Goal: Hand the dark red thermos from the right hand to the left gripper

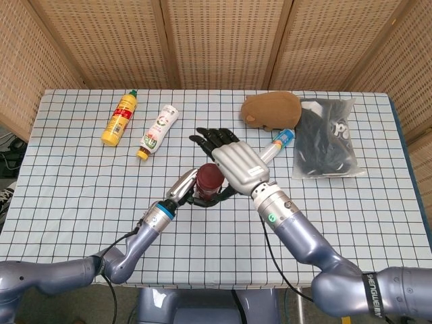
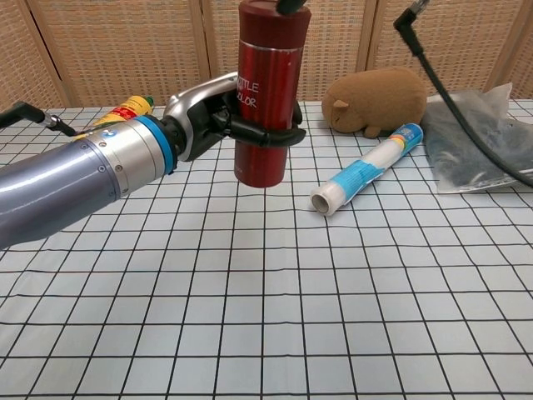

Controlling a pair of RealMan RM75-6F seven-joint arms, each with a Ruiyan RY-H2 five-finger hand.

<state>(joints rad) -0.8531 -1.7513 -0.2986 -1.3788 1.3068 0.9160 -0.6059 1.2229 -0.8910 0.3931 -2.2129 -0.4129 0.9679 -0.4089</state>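
The dark red thermos [image 2: 266, 92] stands upright in the air above the table, its round lid [image 1: 209, 177] showing from above. My left hand [image 2: 225, 112] grips its lower body, black fingers wrapped around it. In the head view the left hand [image 1: 192, 191] shows just left of the thermos. My right hand [image 1: 233, 158] hovers just above and to the right of the lid with its fingers spread, holding nothing. In the chest view only a dark fingertip of the right hand [image 2: 291, 5] shows at the top edge.
A blue and white tube [image 2: 363, 170] lies right of the thermos. A brown plush toy [image 1: 271, 110] and a dark plastic bag [image 1: 325, 138] sit at the back right. A yellow bottle [image 1: 120, 118] and a white bottle [image 1: 158, 129] lie at the back left.
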